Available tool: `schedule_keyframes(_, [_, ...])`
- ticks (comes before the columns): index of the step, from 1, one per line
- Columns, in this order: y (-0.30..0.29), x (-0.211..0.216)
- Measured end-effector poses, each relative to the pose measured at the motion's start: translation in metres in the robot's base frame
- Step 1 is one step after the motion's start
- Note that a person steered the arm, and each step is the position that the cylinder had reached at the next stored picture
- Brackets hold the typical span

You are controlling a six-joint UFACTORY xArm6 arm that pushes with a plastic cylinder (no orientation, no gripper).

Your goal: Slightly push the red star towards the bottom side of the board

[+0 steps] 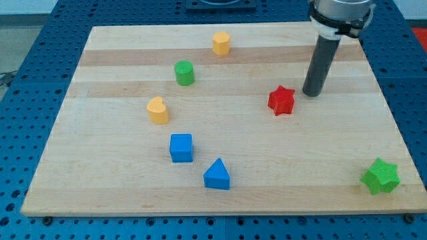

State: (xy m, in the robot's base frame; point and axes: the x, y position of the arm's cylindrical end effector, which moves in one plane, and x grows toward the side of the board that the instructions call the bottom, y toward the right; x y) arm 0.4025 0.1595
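The red star (281,101) lies on the wooden board (107,187), right of the view's centre. My tip (311,93) rests on the board just to the star's upper right, a small gap away from it and not touching. The dark rod rises from the tip toward the view's top right corner.
A yellow hexagon block (221,43) and a green cylinder (184,73) sit near the view's top. A yellow heart-like block (158,111), a blue cube (181,148) and a blue triangle (217,175) sit left of centre. A green star (381,177) is at the bottom right.
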Motion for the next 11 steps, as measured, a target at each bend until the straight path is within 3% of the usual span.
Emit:
schedule_keyframes(3, [-0.048,-0.004])
schedule_keyframes(8, [-0.017,0.010])
schedule_keyframes(10, [-0.044,-0.054])
schedule_keyframes(11, [-0.046,-0.041])
